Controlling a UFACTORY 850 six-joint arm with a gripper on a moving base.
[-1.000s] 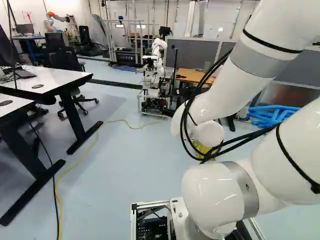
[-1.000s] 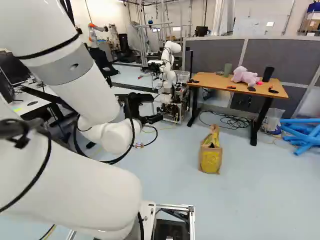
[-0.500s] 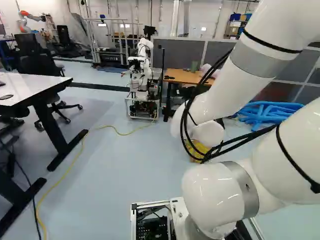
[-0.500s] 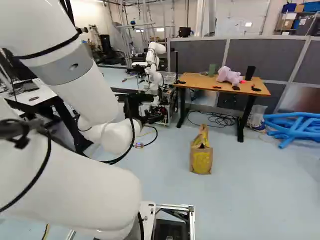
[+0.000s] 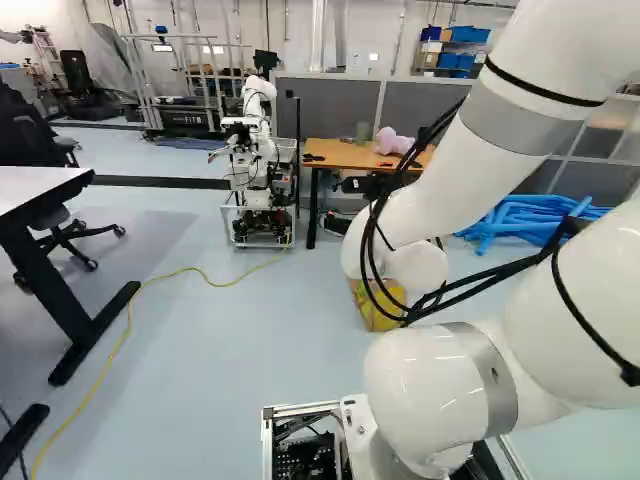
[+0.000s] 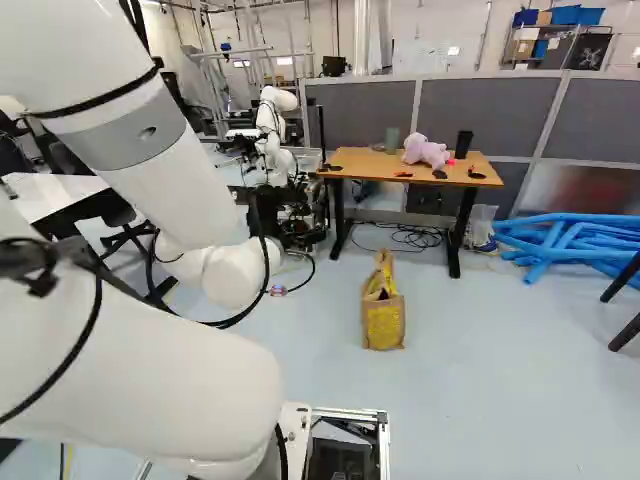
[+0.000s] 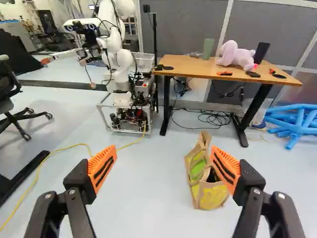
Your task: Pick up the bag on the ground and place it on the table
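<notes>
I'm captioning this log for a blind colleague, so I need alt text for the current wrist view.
A brown and yellow bag stands on the pale floor ahead of the robot's open tool, one orange pad partly hiding it. Farther off are a wooden-topped table bearing a pink plush toy and another robot.

Yellow cable (image 5: 213, 285), blue tubes (image 7: 295, 130)

Your 12 o'clock: boxy brown-and-yellow paper bag (image 6: 383, 322), before rectangular brown wooden table (image 6: 368, 164); 1 o'clock: long blue tubes (image 6: 552, 236).
</notes>
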